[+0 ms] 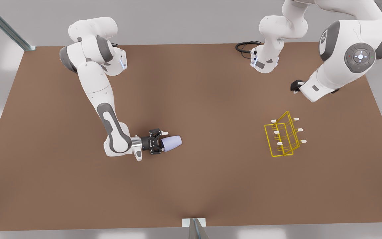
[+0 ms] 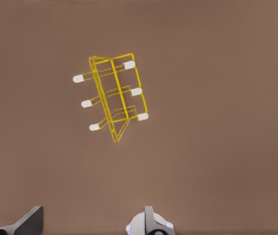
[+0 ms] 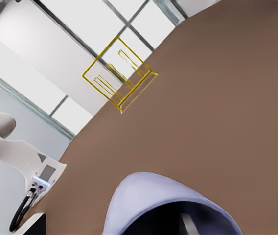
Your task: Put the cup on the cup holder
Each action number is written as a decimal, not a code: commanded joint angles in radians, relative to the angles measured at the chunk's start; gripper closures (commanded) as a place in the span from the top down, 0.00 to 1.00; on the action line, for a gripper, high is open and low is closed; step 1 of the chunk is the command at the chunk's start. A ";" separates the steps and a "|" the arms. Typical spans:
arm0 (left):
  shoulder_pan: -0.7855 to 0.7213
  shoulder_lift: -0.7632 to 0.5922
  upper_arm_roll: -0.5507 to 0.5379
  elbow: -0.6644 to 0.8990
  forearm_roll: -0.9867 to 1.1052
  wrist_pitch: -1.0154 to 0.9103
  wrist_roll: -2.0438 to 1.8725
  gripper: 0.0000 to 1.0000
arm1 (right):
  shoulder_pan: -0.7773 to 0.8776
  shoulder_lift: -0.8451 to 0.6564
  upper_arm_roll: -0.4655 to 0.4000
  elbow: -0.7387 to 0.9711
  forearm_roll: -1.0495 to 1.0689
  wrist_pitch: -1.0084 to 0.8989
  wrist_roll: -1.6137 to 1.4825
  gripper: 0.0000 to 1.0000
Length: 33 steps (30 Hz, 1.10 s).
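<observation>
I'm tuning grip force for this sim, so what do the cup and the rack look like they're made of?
The cup, held in the right gripper, looks like smooth matte plastic or glazed ceramic: an even lavender colour with no shine. The rack looks like thin yellow coated wire, with see-through frames and white-capped prongs, perhaps rubber tips. The left gripper waits above.

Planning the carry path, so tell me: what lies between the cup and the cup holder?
Nothing: in the front view only bare brown table separates the cup, held by the right gripper, from the cup holder.
</observation>
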State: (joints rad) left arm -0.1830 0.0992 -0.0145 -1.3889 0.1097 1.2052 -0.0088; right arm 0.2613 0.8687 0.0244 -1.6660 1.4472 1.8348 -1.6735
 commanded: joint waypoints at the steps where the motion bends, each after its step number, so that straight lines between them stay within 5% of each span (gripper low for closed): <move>1: 0.010 0.002 0.001 0.001 0.001 0.014 -0.137 1.00 | -0.005 -0.002 0.000 0.000 -0.002 -0.015 -0.184 1.00; 14: 0.003 0.060 -0.022 0.057 -0.108 0.037 -0.298 1.00 | -0.146 -0.005 0.000 -0.008 -0.073 -0.144 -0.198 1.00; 15: 0.005 0.100 -0.140 0.063 -0.127 0.047 -0.590 1.00 | -0.169 -0.007 -0.001 -0.006 -0.097 -0.163 -0.196 1.00; 17: -0.087 0.427 -0.343 0.272 -0.122 0.204 -1.393 1.00 | -0.214 -0.008 -0.001 0.003 -0.133 -0.198 -0.195 1.00; 19: -0.457 0.631 -0.084 0.323 -0.079 0.565 -1.787 1.00 | -0.269 -0.008 -0.001 0.026 -0.189 -0.223 -0.187 1.00; 20: -0.487 0.663 -0.064 0.318 -0.079 0.669 -1.875 1.00 | -0.303 -0.011 -0.001 0.037 -0.241 -0.223 -0.163 1.00; 22: -0.494 0.660 -0.062 0.280 -0.078 0.770 -2.046 1.00 | -0.399 -0.037 -0.006 0.069 -0.437 -0.223 0.066 1.00; 24: -0.494 0.660 -0.058 0.234 -0.078 0.896 -2.290 1.00 | -0.468 -0.042 -0.006 0.388 -0.856 -0.414 0.470 1.00; 26: -0.506 0.659 -0.053 0.137 -0.078 1.129 -2.548 1.00 | -0.350 -0.054 -0.008 0.669 -0.987 -0.617 1.127 1.00; 29: -0.509 0.676 -0.048 0.125 -0.078 1.212 -2.846 1.00 | -0.082 -0.394 -0.021 0.657 -1.179 -0.706 2.233 1.00; 31: -0.529 0.688 -0.047 0.133 -0.059 1.229 -2.837 1.00 | -0.076 -0.634 -0.064 0.431 -1.202 -0.707 2.247 1.00; 33: -0.572 0.688 -0.051 0.136 0.001 1.197 -2.838 1.00 | -0.073 -0.721 -0.069 0.350 -1.240 -0.701 2.252 1.00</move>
State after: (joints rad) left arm -0.7469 0.7875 -0.0647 -1.2526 0.0742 2.2616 -1.6064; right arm 0.1882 0.1900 -0.0430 -1.2828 0.2994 1.2469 -0.9184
